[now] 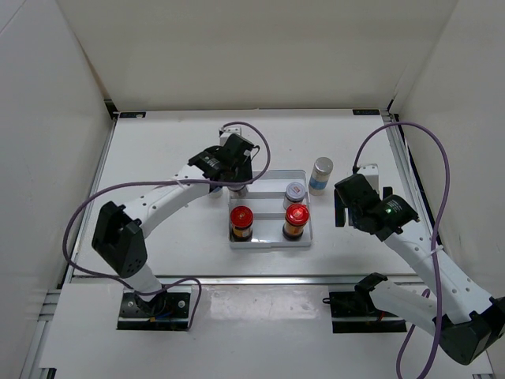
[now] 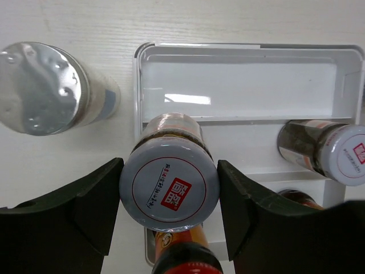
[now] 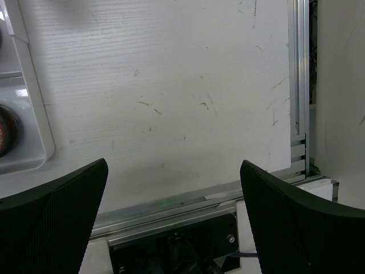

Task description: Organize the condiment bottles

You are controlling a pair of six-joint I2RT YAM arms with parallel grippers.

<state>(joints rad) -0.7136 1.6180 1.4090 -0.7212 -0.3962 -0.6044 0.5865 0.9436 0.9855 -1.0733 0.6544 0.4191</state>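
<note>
Overhead, the left arm is covering what its own wrist view is showing plainly: the left pincer (image 2: 169, 188) is clenching a grey-capped jar (image 2: 169, 201) by the cap, one finger on each side, at the left side of the white tray (image 2: 251, 54). Just left of the tray, on the tabletop (image 3: 171, 85), a silver-capped jar (image 2: 40, 88) is standing, hidden from above. One red-capped bottle (image 1: 241, 219) is sitting just near of the held jar, a second red-capped bottle (image 1: 297, 216) to its right, with another grey-capped jar (image 1: 294, 192) just beyond that one. A blue-labelled jar (image 1: 320, 174) is standing past the tray's far right corner. The right pincer (image 3: 174, 165) is hanging released over the tabletop right of the tray, apart from every bottle.
</note>
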